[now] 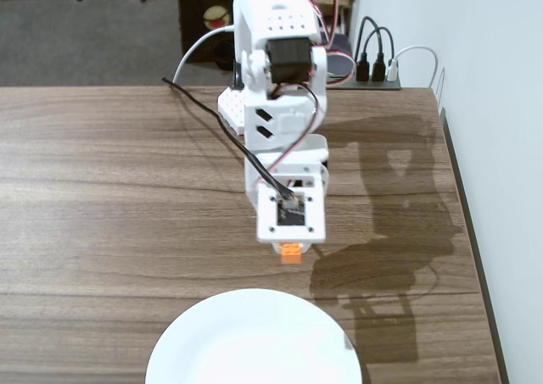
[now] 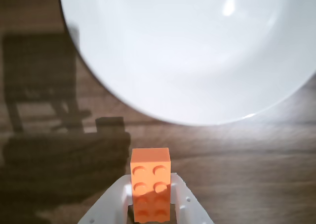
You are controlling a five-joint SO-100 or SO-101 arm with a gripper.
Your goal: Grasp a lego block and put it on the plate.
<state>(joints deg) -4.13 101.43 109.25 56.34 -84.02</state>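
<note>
The orange lego block sits between my white gripper fingers, which are shut on its two long sides; its front half sticks out past the fingertips. In the fixed view only the block's orange end shows below the gripper, held above the wooden table. The white plate fills the upper part of the wrist view, just ahead of the block. In the fixed view the plate lies at the bottom edge, a short way in front of the gripper.
The wooden table spreads to the left of the arm. Its right edge runs along a white wall. A power strip with plugs lies behind the table. A black cable hangs along the arm.
</note>
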